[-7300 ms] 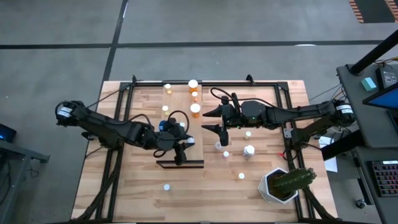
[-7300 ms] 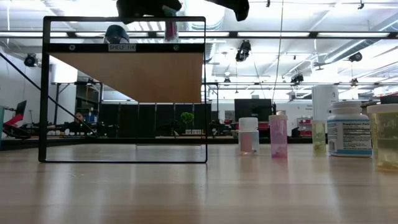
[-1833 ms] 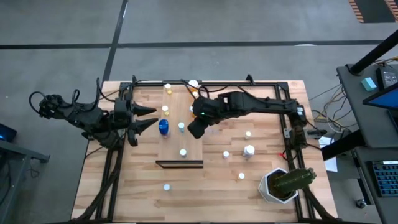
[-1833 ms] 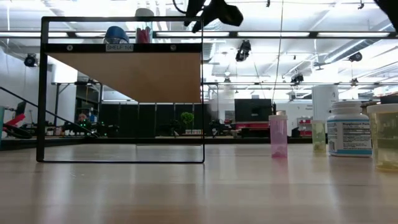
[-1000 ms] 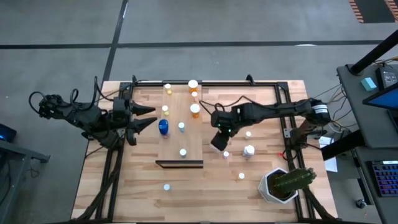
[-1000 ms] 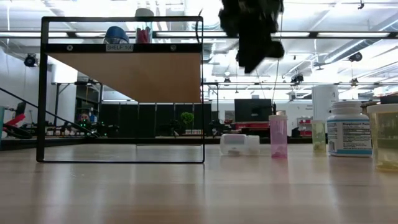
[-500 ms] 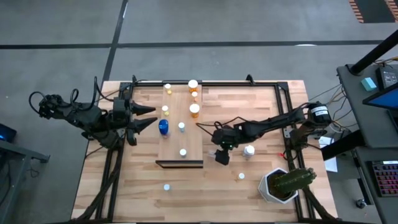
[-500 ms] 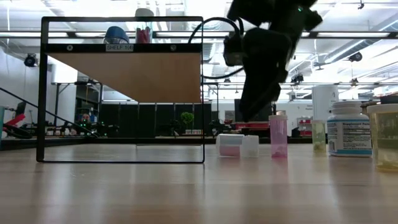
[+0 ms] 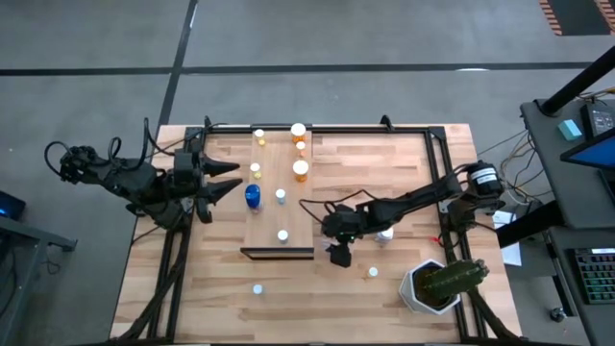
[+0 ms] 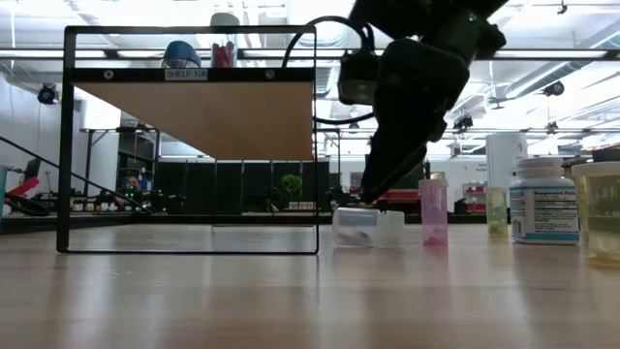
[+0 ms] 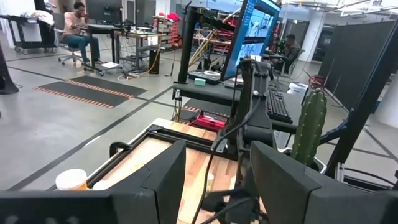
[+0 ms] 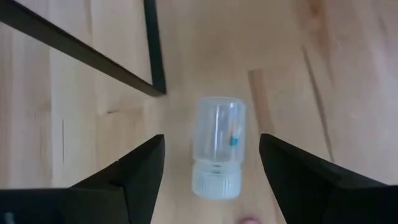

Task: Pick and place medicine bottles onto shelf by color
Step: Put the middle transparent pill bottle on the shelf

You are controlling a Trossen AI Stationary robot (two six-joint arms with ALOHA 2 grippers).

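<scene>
Right hand (image 9: 338, 252) low over the planked wooden worktop (image 9: 384, 163), just off the 3 o'clock end of the pale wooden shelf board (image 9: 269, 216) near its dark front edge. Fingers spread wide, nothing between them. In the right wrist view a clear-whitish medicine bottle with a white cap (image 12: 217, 146) lies on its side on the planks, centred in the gap between the fingers (image 12: 144, 165) and touching neither. Low view shows the same bottle (image 10: 366, 227) lying flat under the hand.

Left hand (image 9: 223, 179) hangs at 9 o'clock of the shelf board, apart from it, fingers parted, empty.

On the shelf board: fat blue bottle (image 9: 252, 196) toward the 9 o'clock edge, two small white-capped bottles (image 9: 282, 234) nearer the front, orange bottles (image 9: 302, 170) toward 12 o'clock.

On the worktop at 3 o'clock of the shelf: upright pink bottle (image 10: 434, 210), white bottle with a printed label (image 10: 543, 201), text too small to read.

White tag on the shelf's black frame reads "SHELF 1/4" (image 10: 184, 74).

White hexagonal pot with green cactus (image 9: 437, 284) at 5 o'clock.
</scene>
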